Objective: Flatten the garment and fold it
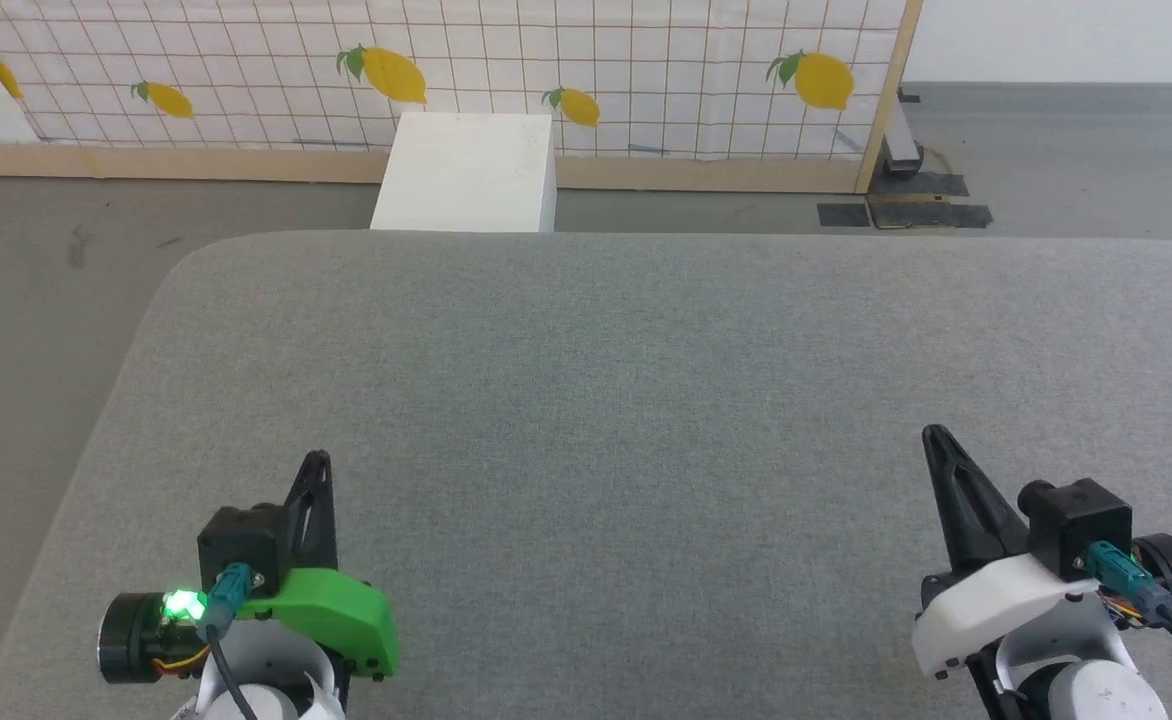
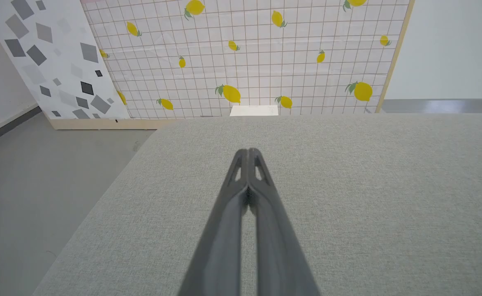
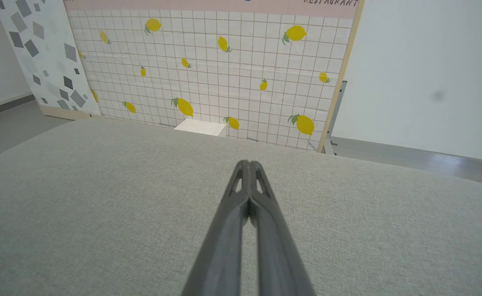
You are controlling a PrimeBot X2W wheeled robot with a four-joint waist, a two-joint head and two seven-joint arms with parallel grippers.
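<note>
Left gripper and right gripper parked apart over grey table; fingers pinched together, empty. Likely start pose; folding not begun.

- The left gripper sits near left, fingers pressed together, pointing far.
- The right gripper sits near right, likewise closed, tips tilted slightly left.
</note>
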